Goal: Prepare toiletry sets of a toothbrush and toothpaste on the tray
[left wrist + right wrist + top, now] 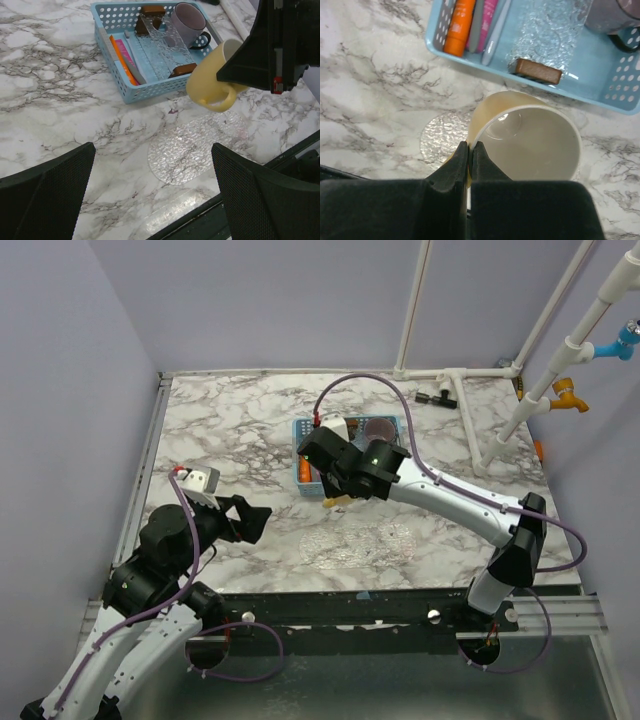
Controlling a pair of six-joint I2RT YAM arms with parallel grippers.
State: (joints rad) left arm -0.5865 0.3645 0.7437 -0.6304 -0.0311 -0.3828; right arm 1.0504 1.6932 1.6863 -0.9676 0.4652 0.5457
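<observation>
A blue basket (470, 57) holds an orange toothpaste tube (460, 25), a pink toothbrush (487, 22) and a pale grey one (497, 30). A clear textured tray (550, 35) with brown handles leans inside it. My right gripper (470, 147) is shut on the rim of a yellow mug (530, 145), tilted in the air just in front of the basket (150, 90). The mug (210, 80) hangs over a clear round mat (195, 147) on the marble. My left gripper (152, 200) stands open and empty near the table's front left, apart from everything.
A purple mug (187, 22) sits in the basket's far right corner. Two clear textured mats (340, 540) lie on the marble near the front edge. White pipes (470, 410) stand at the back right. The table's black front edge (200, 220) is in front of my left fingers.
</observation>
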